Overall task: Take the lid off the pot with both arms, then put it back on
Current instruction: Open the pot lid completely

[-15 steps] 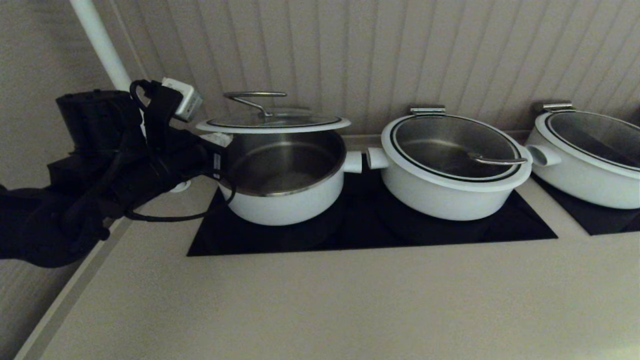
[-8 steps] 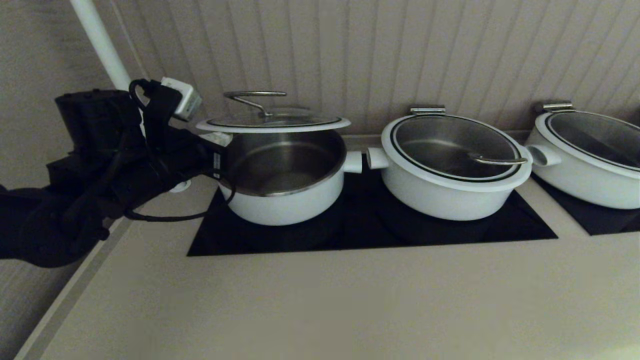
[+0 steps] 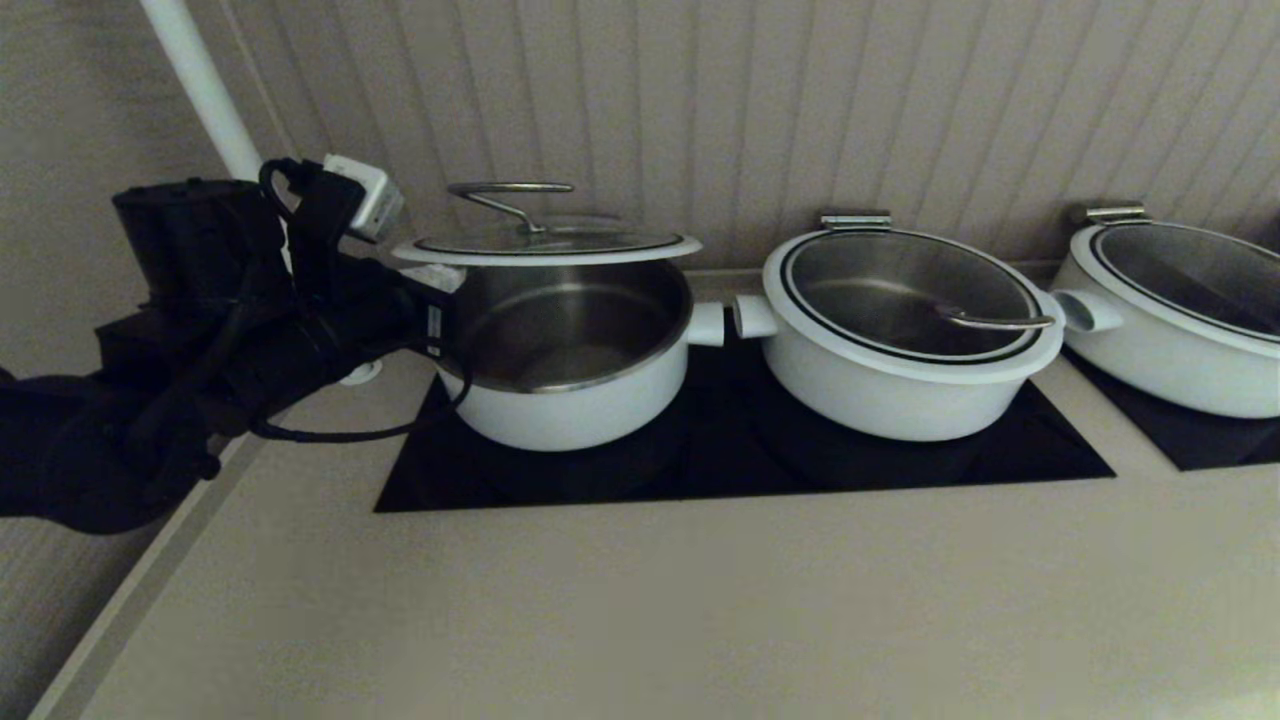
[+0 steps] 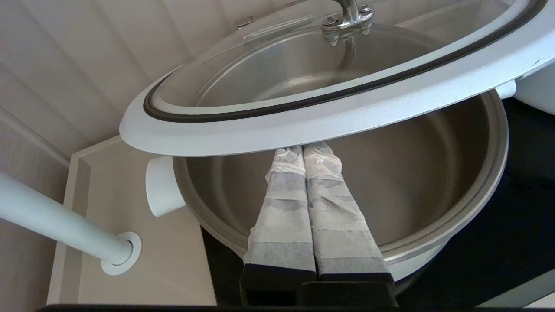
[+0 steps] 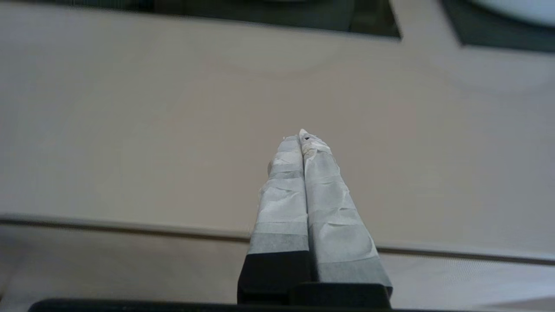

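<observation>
The lid (image 3: 545, 247), glass with a broad white rim and a steel loop handle, is held up above the deep white pot (image 3: 570, 400) on the black cooktop. My left gripper (image 3: 432, 282) reaches in from the pot's left side. In the left wrist view the left gripper (image 4: 303, 149) is shut, fingers pressed together, with its tips under the lid's white rim (image 4: 303, 130) and over the pot's steel inside (image 4: 433, 182). My right gripper (image 5: 302, 138) is shut and empty over the beige counter near its front edge. It is out of the head view.
Two wider, shallower white pots with lids stand to the right (image 3: 900, 330) and far right (image 3: 1180, 310). A white pipe (image 3: 200, 90) rises behind my left arm. The black cooktop (image 3: 740, 460) is set in the beige counter (image 3: 640, 600), with a panelled wall behind.
</observation>
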You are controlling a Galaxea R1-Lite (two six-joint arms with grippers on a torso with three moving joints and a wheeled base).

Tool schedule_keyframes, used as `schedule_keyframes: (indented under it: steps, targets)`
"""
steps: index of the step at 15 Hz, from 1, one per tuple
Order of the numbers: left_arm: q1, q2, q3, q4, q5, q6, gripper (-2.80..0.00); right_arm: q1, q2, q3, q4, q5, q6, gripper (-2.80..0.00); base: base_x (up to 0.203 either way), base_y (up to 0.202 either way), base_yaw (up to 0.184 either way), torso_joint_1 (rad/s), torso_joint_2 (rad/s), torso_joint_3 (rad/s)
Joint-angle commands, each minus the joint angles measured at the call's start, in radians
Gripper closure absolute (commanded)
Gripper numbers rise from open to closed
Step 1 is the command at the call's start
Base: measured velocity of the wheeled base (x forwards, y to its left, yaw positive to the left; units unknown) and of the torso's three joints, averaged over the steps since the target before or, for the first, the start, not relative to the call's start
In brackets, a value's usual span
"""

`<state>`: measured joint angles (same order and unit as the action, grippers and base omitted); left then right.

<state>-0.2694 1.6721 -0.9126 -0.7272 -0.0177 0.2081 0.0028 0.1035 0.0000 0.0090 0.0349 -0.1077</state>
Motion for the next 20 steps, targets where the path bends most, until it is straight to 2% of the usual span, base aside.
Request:
schedule_keyframes:
  steps: [1,9,16,20]
  targets:
    - [0.001,-0.006,0.003,-0.004,0.000,0.002,0.00,-0.001,-0.062,0.000,-0.001,0.000,-0.001,0.00,0.000,0.000,0.000,0.000,0.00,0.000]
    - [0.001,-0.018,-0.002,-0.005,0.005,-0.004,0.00,-0.001,-0.100,0.000,-0.001,0.000,0.000,0.00,0.000,0.000,0.000,0.000,0.00,0.000]
    - [0.001,-0.003,-0.008,-0.050,0.005,-0.003,0.00,-0.001,-0.100,0.000,-0.001,0.000,0.000,0.00,0.000,0.000,0.000,0.000,0.00,0.000]
    - [0.001,0.009,-0.048,-0.052,0.005,-0.004,0.00,-0.001,-0.100,0.000,-0.001,0.000,0.000,0.00,0.000,0.000,0.000,0.000,0.00,0.000]
